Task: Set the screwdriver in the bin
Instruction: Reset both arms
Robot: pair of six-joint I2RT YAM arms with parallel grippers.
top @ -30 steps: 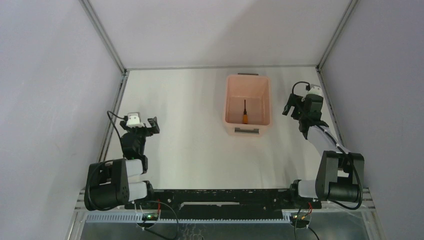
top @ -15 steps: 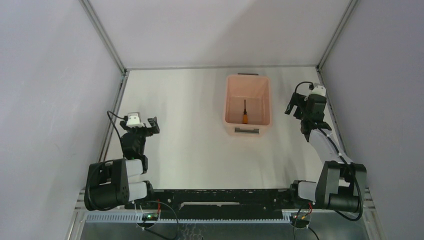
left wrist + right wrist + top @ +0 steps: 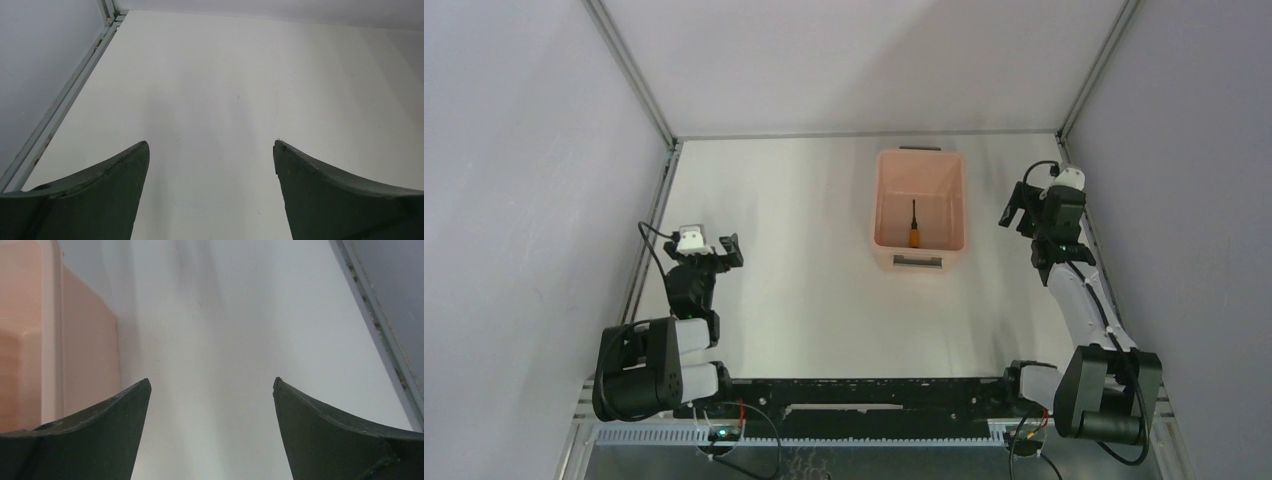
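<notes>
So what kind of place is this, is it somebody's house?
Probably a robot test booth, not a house. The left arm and right arm are bolted to a white table, plain grey walls on a metal frame box it in, and a pink bin holds a screwdriver.

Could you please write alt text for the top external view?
An orange-handled screwdriver lies inside a pale pink bin on a white table. The right claw, open and empty, hovers just right of the bin; the left claw is open near the table's left edge.
</notes>
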